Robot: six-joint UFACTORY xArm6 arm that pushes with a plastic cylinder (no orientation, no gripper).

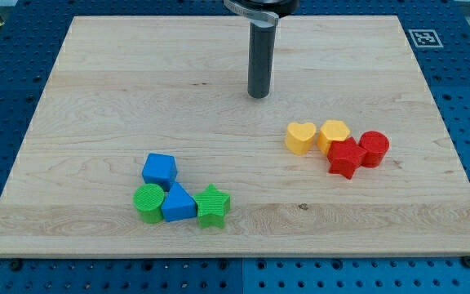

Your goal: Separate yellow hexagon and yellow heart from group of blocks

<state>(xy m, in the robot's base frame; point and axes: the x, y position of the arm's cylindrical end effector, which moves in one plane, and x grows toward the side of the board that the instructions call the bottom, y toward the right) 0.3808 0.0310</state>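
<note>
Dark cyl. rod [259,57], silver collar at top.

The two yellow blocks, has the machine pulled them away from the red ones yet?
Not yet. The yellow heart and yellow hexagon sit together, the hexagon against the red star beside the red cylinder. My tip stands apart toward the view's top, touching nothing. Both pushes remain.

Bright, even overhead light, sharp focus across the whole wooden desk [96,90], soft short shadows under the blocks, faint sheen on the dark rod above my tip [259,95], no glare, no blur, slight perspective narrowing toward the far edge
</note>
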